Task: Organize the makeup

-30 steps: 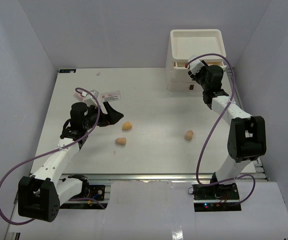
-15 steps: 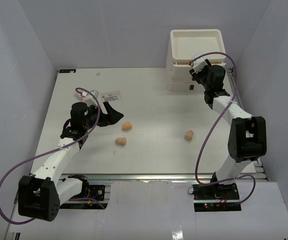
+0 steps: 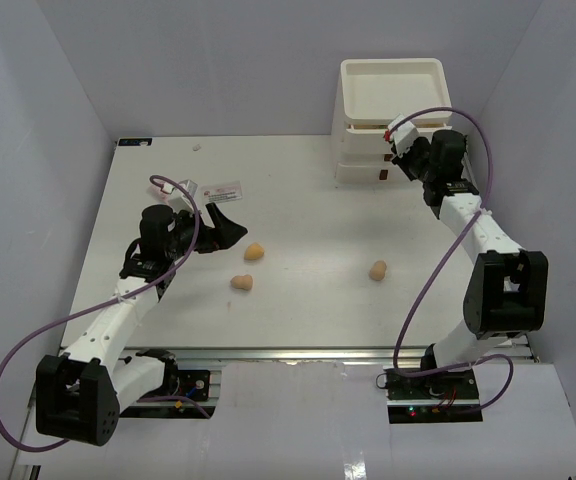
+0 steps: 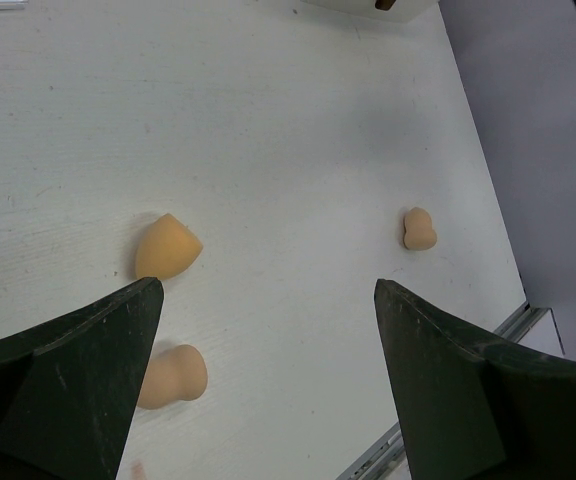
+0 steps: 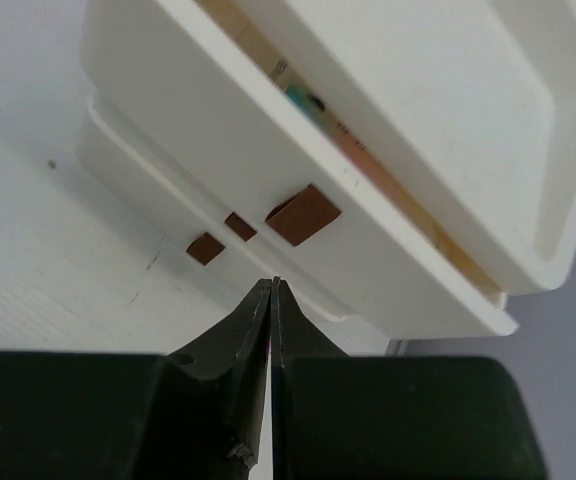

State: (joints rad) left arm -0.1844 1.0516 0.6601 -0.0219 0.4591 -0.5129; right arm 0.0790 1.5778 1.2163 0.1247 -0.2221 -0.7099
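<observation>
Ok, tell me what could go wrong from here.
1. The right hand is shut on nothing near the brown square tab on the white plastic drawer unit; a push might shove the unit.
2. The open left hand hangs over two tan egg-shaped sponges lying close together; lowering it could knock one away.

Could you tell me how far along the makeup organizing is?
Done: flat items seem stowed in the drawer unit. In hand: nothing; the right gripper is shut and empty by a handle, the left gripper hovers open above the sponges. Left: all three sponges and a packet on the table.
</observation>
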